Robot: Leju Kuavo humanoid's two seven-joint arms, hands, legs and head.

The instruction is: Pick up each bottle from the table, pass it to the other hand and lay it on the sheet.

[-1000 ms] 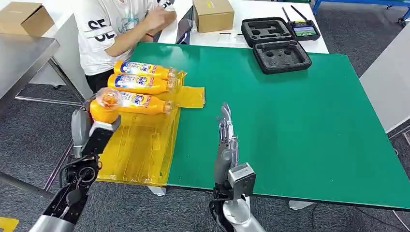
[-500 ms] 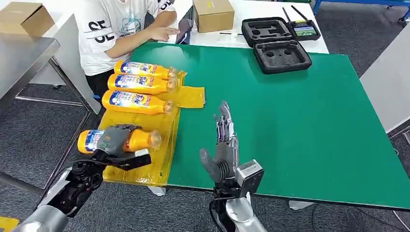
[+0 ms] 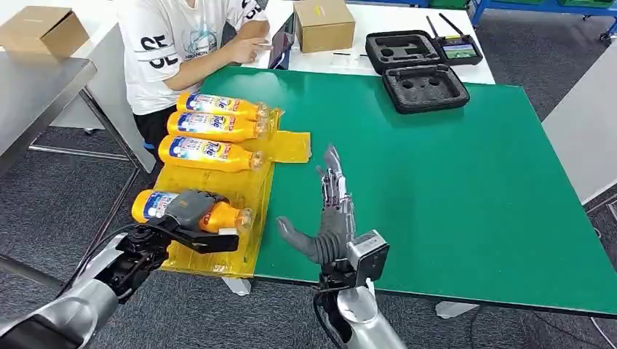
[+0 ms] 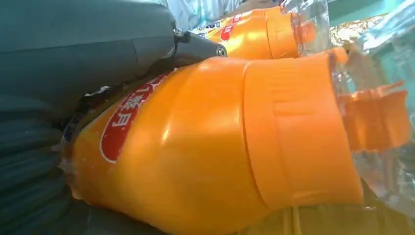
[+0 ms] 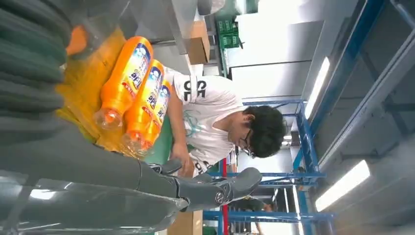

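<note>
My left hand [image 3: 190, 209] grips an orange bottle [image 3: 218, 217] lying on its side low over the near part of the yellow sheet [image 3: 218, 185], cap end toward the green table. The same bottle [image 4: 205, 147] appears close up in the left wrist view, with my dark fingers [image 4: 73, 58] around it. Three more orange bottles [image 3: 211, 127] lie side by side on the far part of the sheet, and they show again as bottles [image 5: 132, 88] in the right wrist view. My right hand [image 3: 331, 218] stands over the table's near edge, fingers straight, thumb out, holding nothing.
A person in a white shirt [image 3: 182, 36] sits at the far left corner of the green table [image 3: 451, 167]. Black foam cases [image 3: 426, 83], a handset [image 3: 458, 47] and a cardboard box [image 3: 320, 22] lie beyond. A grey metal table [image 3: 36, 87] stands to the left.
My left hand turned the bottle from upright to lying flat and brought it down onto the sheet's near part. My right hand turned, and its thumb spread out to the left.
</note>
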